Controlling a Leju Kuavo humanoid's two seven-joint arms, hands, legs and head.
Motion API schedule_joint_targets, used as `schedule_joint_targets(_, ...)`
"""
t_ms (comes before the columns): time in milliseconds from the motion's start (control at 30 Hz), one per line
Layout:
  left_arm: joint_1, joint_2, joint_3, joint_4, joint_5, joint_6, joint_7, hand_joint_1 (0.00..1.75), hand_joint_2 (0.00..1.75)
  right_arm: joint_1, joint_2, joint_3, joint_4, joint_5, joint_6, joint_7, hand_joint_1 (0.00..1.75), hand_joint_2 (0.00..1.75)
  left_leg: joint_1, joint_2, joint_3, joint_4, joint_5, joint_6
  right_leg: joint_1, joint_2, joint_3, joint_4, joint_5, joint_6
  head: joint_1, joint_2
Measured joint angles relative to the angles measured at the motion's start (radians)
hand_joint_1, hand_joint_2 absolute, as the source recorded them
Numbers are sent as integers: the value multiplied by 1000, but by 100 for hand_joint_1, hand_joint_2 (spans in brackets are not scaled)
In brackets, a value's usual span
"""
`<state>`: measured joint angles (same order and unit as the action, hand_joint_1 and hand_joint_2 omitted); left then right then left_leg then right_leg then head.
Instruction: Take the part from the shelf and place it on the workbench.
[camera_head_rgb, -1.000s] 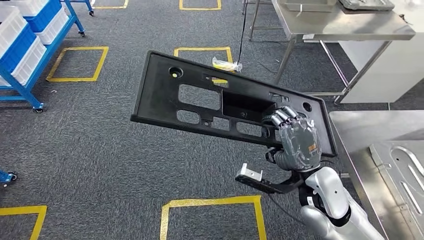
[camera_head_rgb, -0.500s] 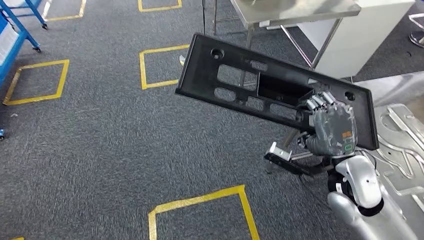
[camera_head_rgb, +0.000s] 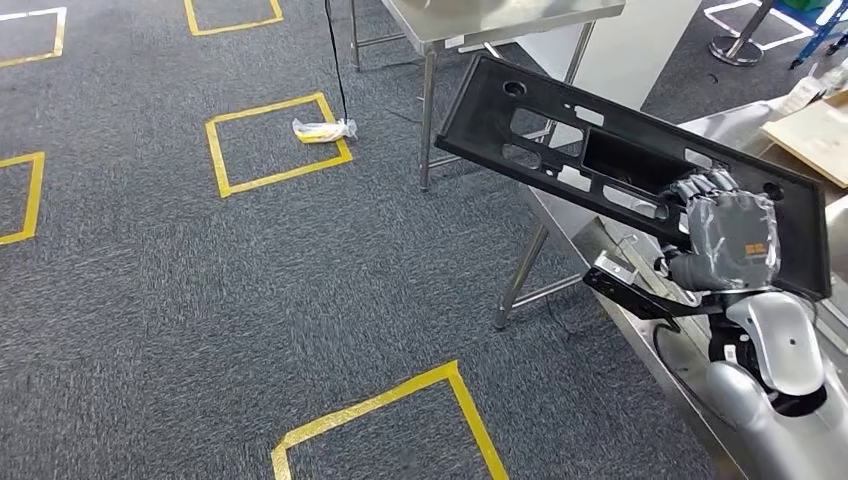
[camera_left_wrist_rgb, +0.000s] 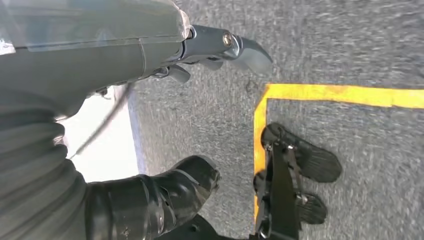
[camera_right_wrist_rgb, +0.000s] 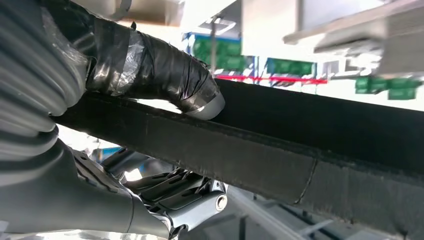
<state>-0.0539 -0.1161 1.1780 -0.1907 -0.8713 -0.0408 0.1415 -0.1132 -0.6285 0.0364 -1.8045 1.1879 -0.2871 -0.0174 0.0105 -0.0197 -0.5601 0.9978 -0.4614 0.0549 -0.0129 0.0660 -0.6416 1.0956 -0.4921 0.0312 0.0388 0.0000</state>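
Head view, left to right. Grey carpet floor (camera_head_rgb: 150, 300) marked with yellow tape squares (camera_head_rgb: 275, 140); a small plastic-wrapped yellow item (camera_head_rgb: 322, 130) lies on the edge of one square, beside a black cable (camera_head_rgb: 336, 60) running down to the floor. Right of it stands a steel table (camera_head_rgb: 500, 15) on thin legs, with a white cabinet (camera_head_rgb: 640, 45) behind. Further right, the black plastic panel (camera_head_rgb: 560, 130), the part, is carried in the air: long, flat, pierced by rectangular cut-outs and round holes, tilted so that its far end is higher and to the left. Its near end is grasped by the right hand (camera_head_rgb: 725, 240), whose fingers (camera_head_rgb: 700, 187) curl over the edge of a cut-out. Below and behind the panel lies the steel workbench (camera_head_rgb: 600, 235); the part is above its edge, not resting on it. A pale board (camera_head_rgb: 815, 135) lies on the bench at far right.

Right wrist view: the taped thumb (camera_right_wrist_rgb: 165, 75) presses on one face of the panel's edge (camera_right_wrist_rgb: 260, 150), the fingers below it.

Left wrist view: the left hand (camera_left_wrist_rgb: 125, 45) hangs over the carpet, holding nothing, with its fingers (camera_left_wrist_rgb: 247, 47) extended apart from the thumb (camera_left_wrist_rgb: 175, 187).
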Motion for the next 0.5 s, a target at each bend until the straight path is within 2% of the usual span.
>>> schedule_joint_targets(33, 1, 0, 0, 0, 0, 0, 0, 0, 175, -1, -1, -6, 3, 0, 0, 0, 175, 175, -2, 13, 2, -3, 1, 2, 0, -34, -28, 59, -31, 6, 1, 0)
schedule_joint_targets(67, 2, 0, 0, 0, 0, 0, 0, 0, 175, -1, -2, -9, 7, 0, 0, -1, 175, 175, -3, 26, 2, -3, 0, 3, -3, -51, -60, 124, -61, 12, 1, 0)
schedule_joint_targets(100, 2, 0, 1, 0, 0, 0, 0, 0, 175, 0, -2, -11, 11, 0, 0, -1, 175, 175, -3, 39, 2, -3, -2, 3, -7, -58, -86, 174, -77, 17, 1, 0)
schedule_joint_targets(133, 2, 0, 1, 0, 0, 0, 0, 0, 175, 2, -2, -12, 16, 0, 1, -1, 175, 175, -3, 52, 2, -2, -4, 1, -11, -62, -96, 193, -75, 22, 1, 0)
schedule_joint_targets(167, 2, 0, 1, 0, 0, 0, 0, 0, 175, 4, -2, -14, 19, 0, 3, 0, 175, 175, -3, 65, 3, -1, -6, 0, -14, -65, -85, 172, -54, 25, 1, 0)
schedule_joint_targets(200, 1, 0, 1, 0, -1, -1, 0, 0, 175, 4, -3, -17, 23, -2, 11, 3, 175, 175, -3, 77, 5, 0, -9, -3, -16, -75, -54, 113, -20, 27, 1, 0)
schedule_joint_targets(233, 1, 0, 1, 0, -1, -1, -1, 0, 175, 3, -4, -21, 26, -7, 24, 7, 175, 175, -3, 88, 8, 2, -12, -7, -16, -98, -15, 38, 10, 27, 1, 0)
schedule_joint_targets(267, 1, 0, 1, 0, -2, -2, -1, 0, 175, 1, -6, -28, 34, -16, 42, 11, 175, 175, -5, 98, 11, 4, -16, -12, -12, -119, 18, -25, 33, 22, 0, 0)
schedule_joint_targets(300, 0, 0, 1, 0, -4, -4, -1, 0, 175, -2, -9, -35, 46, -30, 62, 14, 175, 175, -7, 106, 13, 5, -20, -18, -8, -135, 39, -65, 45, 15, 0, 0)
schedule_joint_targets(333, 0, 0, 2, 0, -5, -6, -2, 0, 175, -6, -12, -44, 63, -45, 77, 14, 175, 175, -9, 114, 16, 6, -23, -23, -3, -143, 45, -80, 45, 7, 0, 0)
schedule_joint_targets(400, -2, 0, 4, 0, -7, -10, -4, 0, 175, -14, -20, -63, 107, -71, 94, 9, 175, 175, -9, 131, 20, 7, -28, -34, 0, -121, 43, -79, 47, -7, 0, 0)
schedule_joint_targets(433, -3, 0, 5, 0, -8, -11, -5, 0, 175, -17, -23, -74, 128, -78, 95, 5, 175, 175, -7, 125, 21, 12, -35, -40, -2, -111, 44, -83, 49, -13, 0, 0)
schedule_joint_targets(500, -3, 0, 7, 0, -8, -13, -8, 0, 175, -26, -26, -90, 173, -85, 91, -1, 175, 175, -2, 81, -3, 71, -76, -45, -5, -89, 49, -91, 53, -28, 0, 0)
